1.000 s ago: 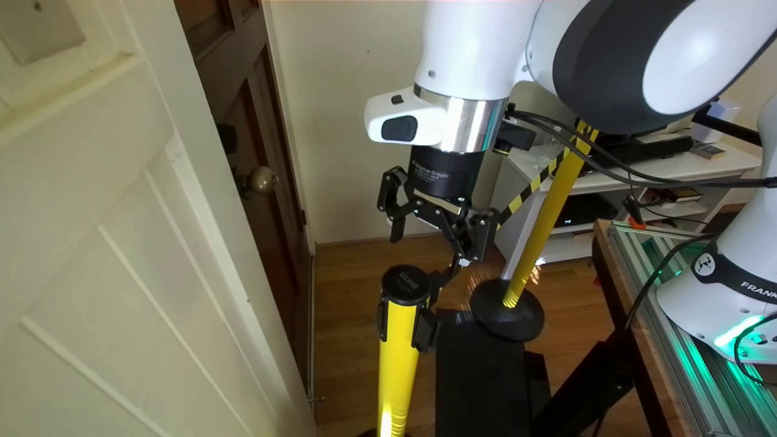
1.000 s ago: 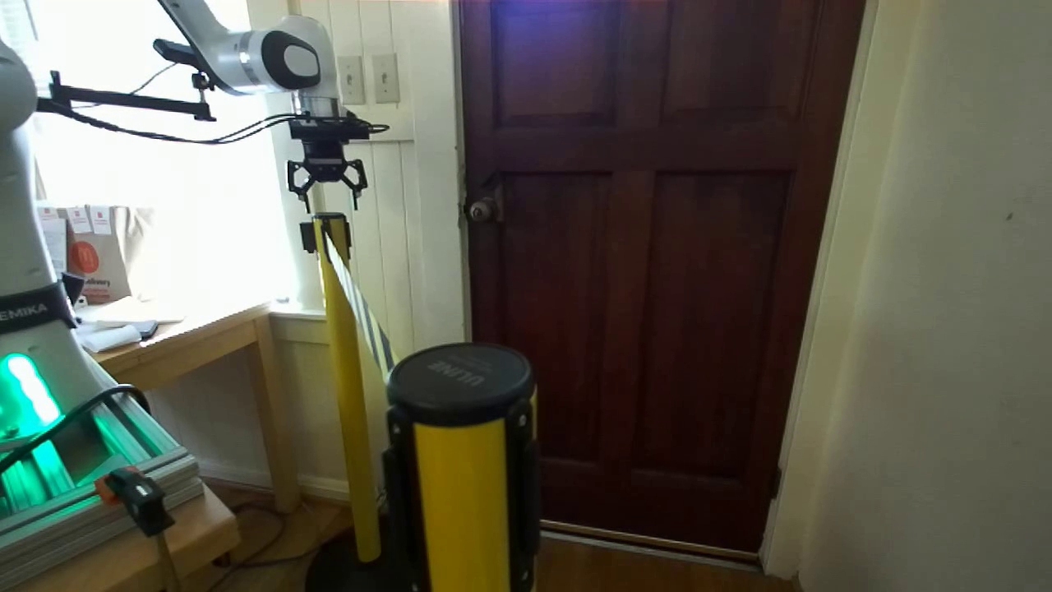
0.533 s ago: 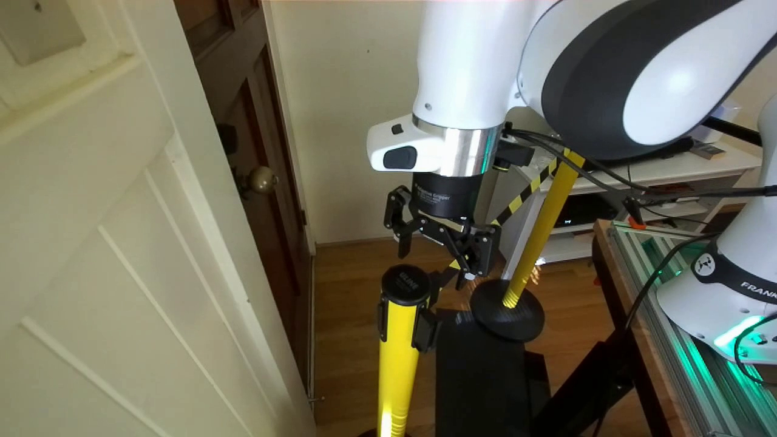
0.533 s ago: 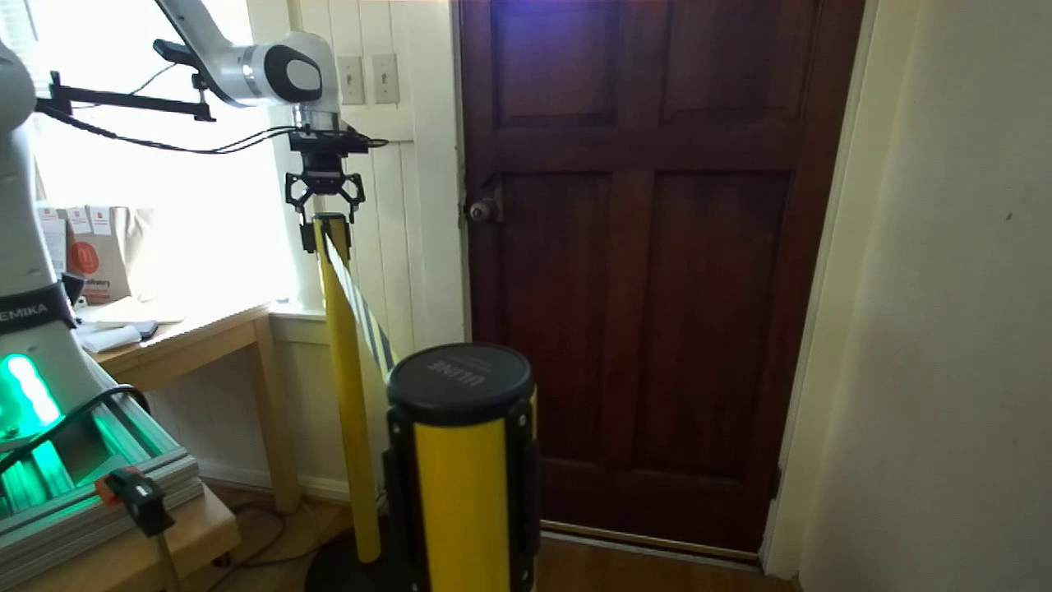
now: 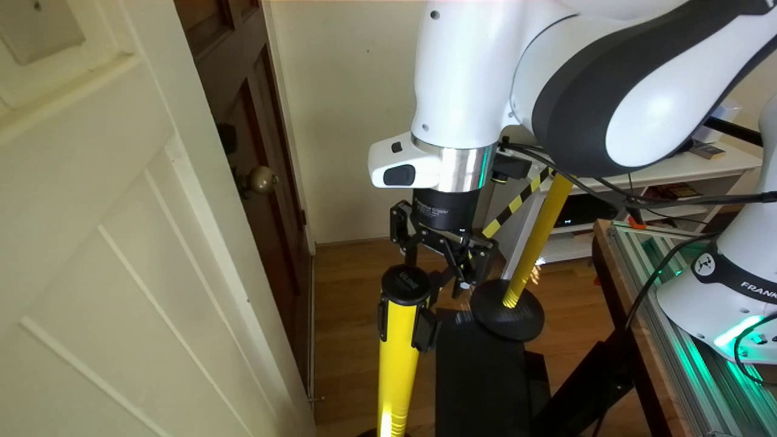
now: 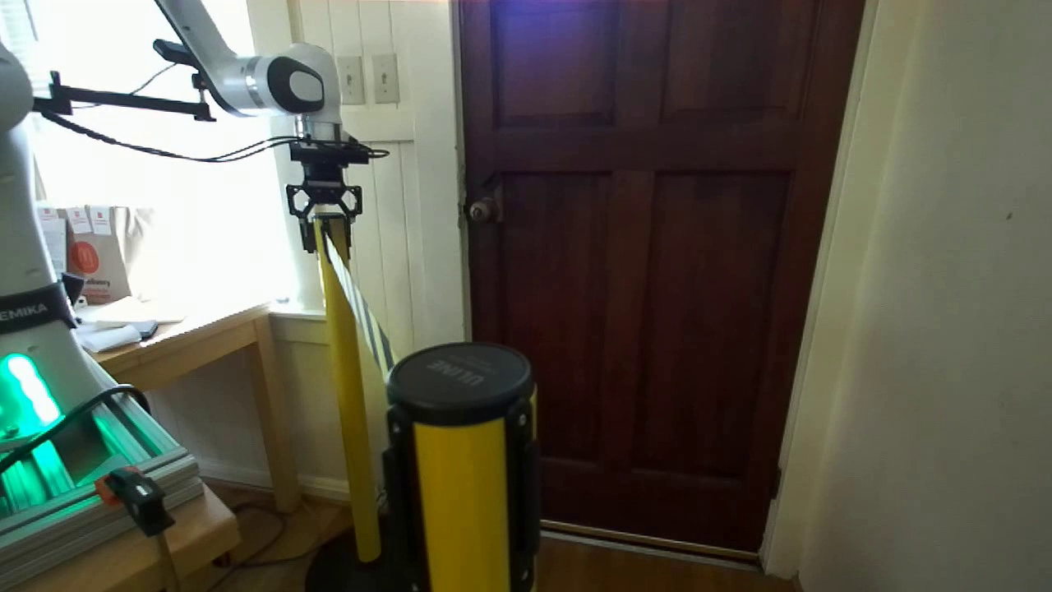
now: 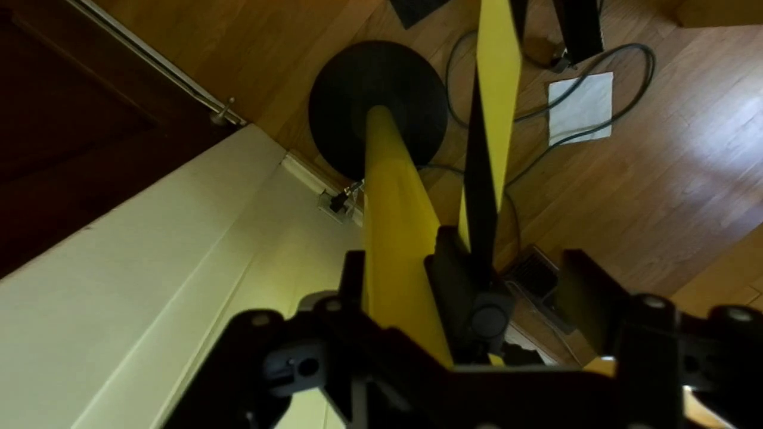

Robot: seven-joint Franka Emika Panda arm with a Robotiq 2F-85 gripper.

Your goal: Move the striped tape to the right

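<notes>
The striped tape (image 5: 515, 207) has yellow and black diagonal stripes and runs between two yellow posts; it also shows in an exterior view (image 6: 359, 306) and in the wrist view (image 7: 498, 101). It joins a yellow post (image 5: 397, 370) with a black cap at a black clip; this post also shows in the wrist view (image 7: 396, 238). The other post (image 5: 540, 233) stands at the tape's far end. My gripper (image 5: 436, 273) is open at the capped post's top. In the wrist view, the post and the tape's clip end lie between the gripper's fingers (image 7: 465, 268). Whether they touch, I cannot tell.
A white panelled wall (image 5: 121, 291) stands close beside the capped post. A brown wooden door (image 6: 674, 279) is behind. The robot's bench (image 5: 631, 303) and a white shelf unit (image 5: 643, 173) are on the other side. A cable (image 7: 644, 77) lies on the floor.
My gripper has moved down, from above the post's cap to the level of the cap and the tape's end. The posts and the tape have not visibly moved.
</notes>
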